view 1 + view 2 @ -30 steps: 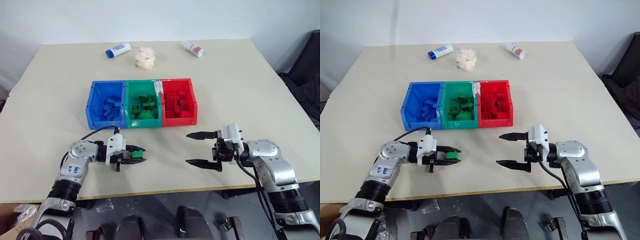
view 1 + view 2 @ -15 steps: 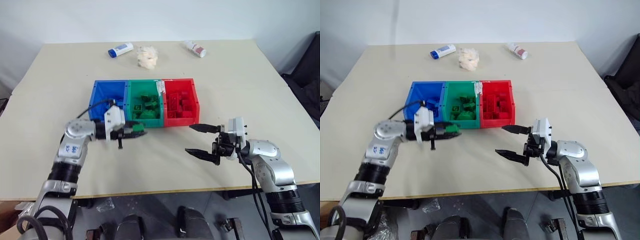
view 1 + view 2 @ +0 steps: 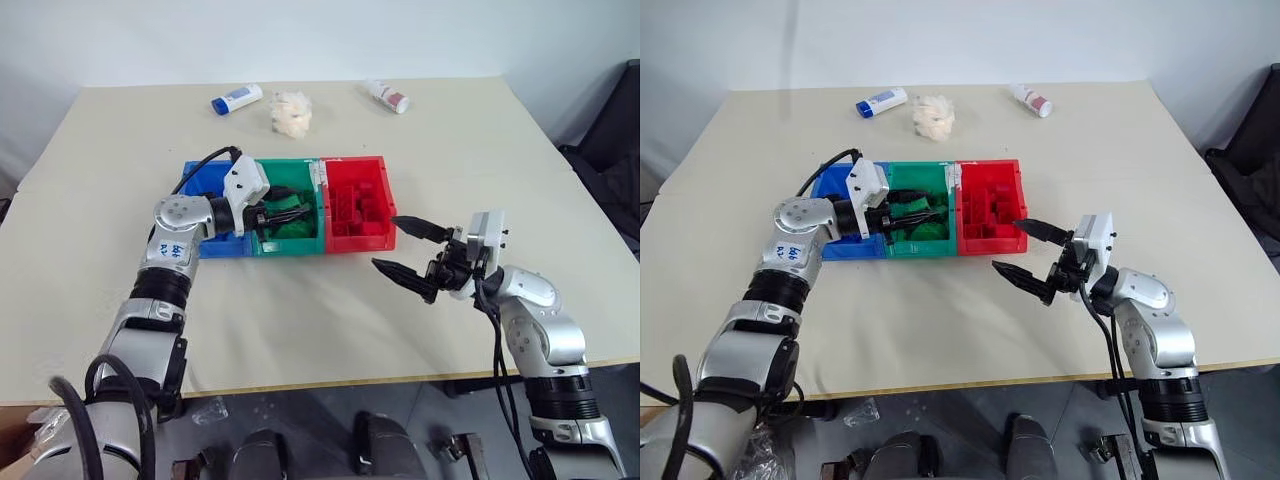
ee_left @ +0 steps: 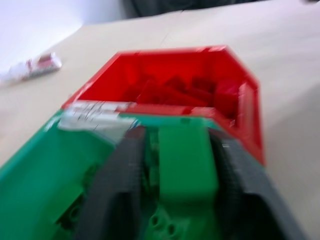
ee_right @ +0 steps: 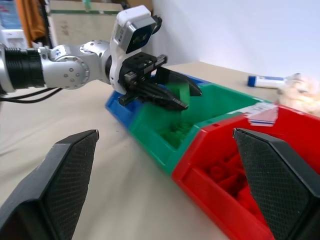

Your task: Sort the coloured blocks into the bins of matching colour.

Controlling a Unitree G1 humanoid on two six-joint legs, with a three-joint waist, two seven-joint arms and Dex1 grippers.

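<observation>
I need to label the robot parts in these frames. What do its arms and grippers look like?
Both arms are silver metal with black ribbed forearm sections and black cables. Each wrist carries a white block; the left gripper and right gripper have two black pointed fingers with textured pads. The left arm bears a white sticker with blue writing.

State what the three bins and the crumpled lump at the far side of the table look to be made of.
The bins: likely moulded hard plastic, smooth and slightly glossy, with thin straight walls and solid blue, green and red colour. The lump: probably crumpled tissue or soft paper, matt off-white with irregular folds; foam or cloth cannot be ruled out.
</observation>
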